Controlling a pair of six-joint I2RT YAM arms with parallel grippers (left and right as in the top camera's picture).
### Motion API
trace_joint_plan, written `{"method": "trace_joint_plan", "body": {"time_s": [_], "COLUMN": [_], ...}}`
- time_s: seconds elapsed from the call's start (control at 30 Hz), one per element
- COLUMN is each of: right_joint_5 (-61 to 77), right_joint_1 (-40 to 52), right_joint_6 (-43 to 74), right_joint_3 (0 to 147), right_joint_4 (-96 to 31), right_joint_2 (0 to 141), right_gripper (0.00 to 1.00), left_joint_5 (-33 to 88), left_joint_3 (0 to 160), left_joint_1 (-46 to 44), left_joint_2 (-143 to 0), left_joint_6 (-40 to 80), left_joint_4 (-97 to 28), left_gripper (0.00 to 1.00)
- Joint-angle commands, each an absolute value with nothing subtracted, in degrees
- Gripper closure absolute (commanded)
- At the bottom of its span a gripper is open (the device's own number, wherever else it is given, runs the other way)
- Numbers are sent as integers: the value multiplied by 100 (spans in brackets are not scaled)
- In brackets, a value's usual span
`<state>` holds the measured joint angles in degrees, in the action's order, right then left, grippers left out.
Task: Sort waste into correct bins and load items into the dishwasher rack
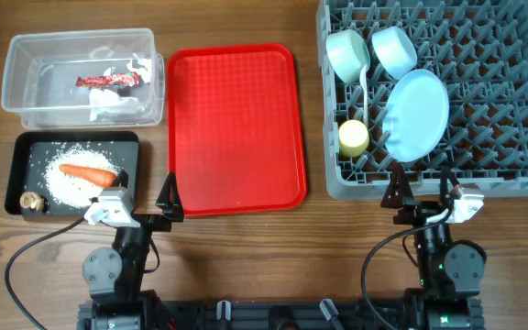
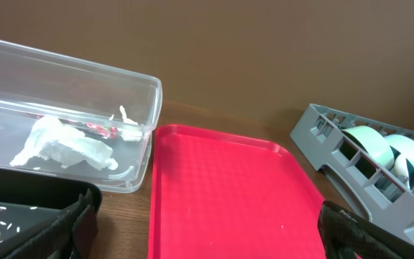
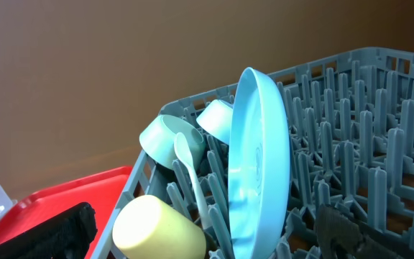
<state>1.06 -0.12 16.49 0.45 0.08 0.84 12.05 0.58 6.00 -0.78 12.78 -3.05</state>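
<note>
The clear tub (image 1: 26, 46) holds the red candy wrapper (image 1: 108, 81) and white tissue (image 1: 110, 108). The black tray (image 1: 21, 147) holds rice (image 1: 62, 183), the carrot (image 1: 88, 172) and a brown scrap (image 1: 31, 200). The grey rack (image 1: 511, 137) holds two bowls (image 1: 346, 53) (image 1: 394, 50), the plate (image 1: 417, 115) on edge, the yellow cup (image 1: 354, 137) and the spoon (image 1: 363, 87). My left gripper (image 1: 145, 194) is open and empty between black tray and red tray. My right gripper (image 1: 422, 191) is open and empty at the rack's near edge, facing the plate (image 3: 261, 165) and cup (image 3: 157, 226).
The red serving tray (image 1: 236, 128) lies bare between the bins and the rack. The rack's right half has bare pegs. Both arm bases stand at the table's near edge.
</note>
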Motion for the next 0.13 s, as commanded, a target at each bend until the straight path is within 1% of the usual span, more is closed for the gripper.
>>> {"method": "trace_joint_plan", "body": {"time_s": [0.0, 0.1], "right_joint_5": [161, 158], "right_joint_1": [-40, -40], "right_joint_6": [1693, 1693], "right_joint_3": [30, 30], "right_joint_4": [34, 34], "right_joint_2": [27, 27], "right_gripper": [0, 0], "left_joint_5": [1341, 1341], "left_joint_3": [32, 32], "left_joint_1": [624, 624], "left_joint_2": [-16, -16], "left_joint_6": [1249, 1247], "left_joint_4": [-327, -325], "left_gripper": [0, 0]}}
